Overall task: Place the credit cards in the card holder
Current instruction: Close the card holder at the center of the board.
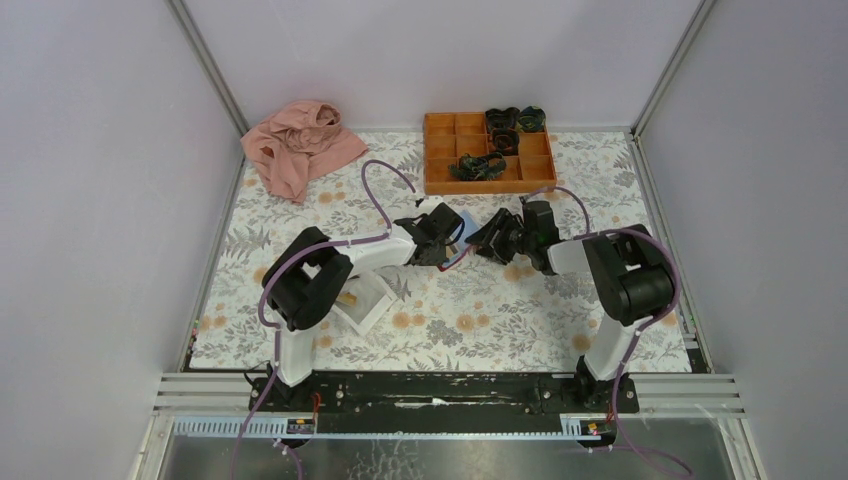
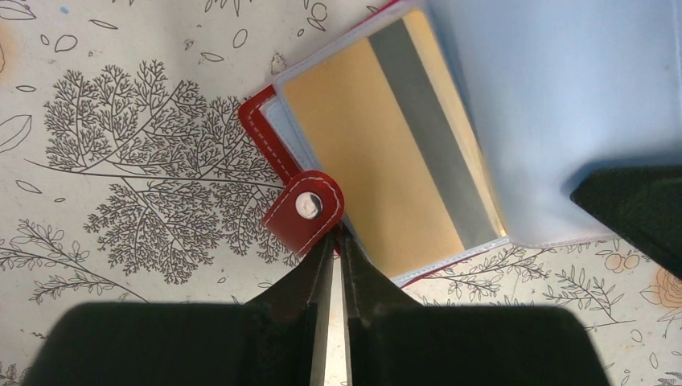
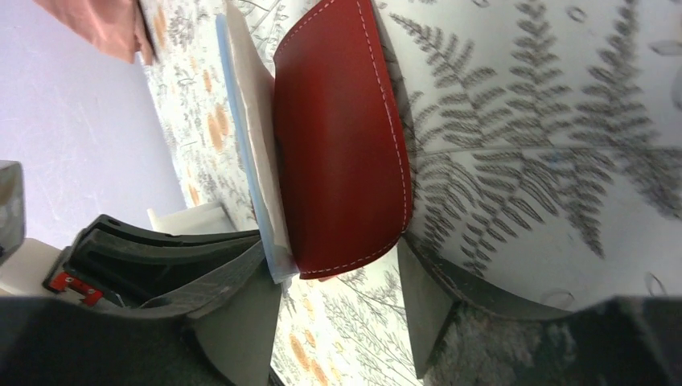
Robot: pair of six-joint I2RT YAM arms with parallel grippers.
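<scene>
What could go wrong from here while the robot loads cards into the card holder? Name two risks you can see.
1. The right fingers straddle the card holder's lifted leaf. A firm grip is not evident, so the leaf may slip and fall shut.
2. The left fingers, nearly closed, sit at the snap tab. A tug could drag the holder across the table and shift the card in its sleeve.

Left arm [image 1: 345, 255] and right arm [image 1: 600, 250] both reach to the centre of the worktop [image 1: 480, 320], wrists near each other. Left claw [image 2: 338, 237]: jaws drawn to a narrow slit. Right claw [image 3: 334, 249]: jaws spread wide.
</scene>
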